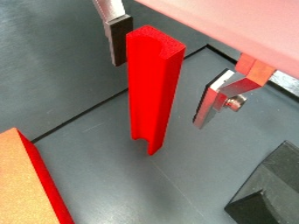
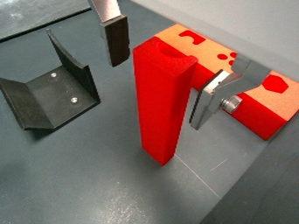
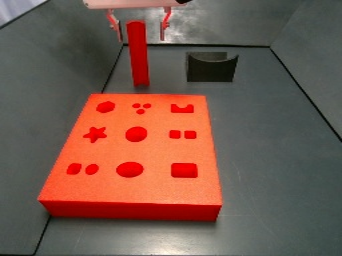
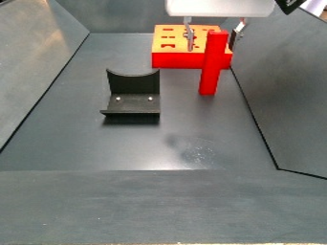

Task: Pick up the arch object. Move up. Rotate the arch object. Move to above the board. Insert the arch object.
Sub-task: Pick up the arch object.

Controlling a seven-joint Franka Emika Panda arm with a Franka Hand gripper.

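**One red bar upright between two parted fingers**

There is one tall, slender, bright red bar of rectangular section, the arch object, standing upright on the dark grey bench. The gripper is down around its upper end. In both wrist views its two flat silver fingers with dark pads sit on either side of the bar with a gap showing on each side, so they are spread and not clamping it. A shallow channel runs down one face of the bar in a wrist view.

There is one large, flat, thick, bright red slab, the board, lying on the bench near the bar and apart from it. Its top face carries thirteen cut recesses in a side view: a star, several circles, squares, small paired shapes and a notched shape.

There is one dark L-shaped fixture on its base plate, well apart from the bar; two small pale screw heads show on its plate in a wrist view.

I can read no writing, label or brand on anything.
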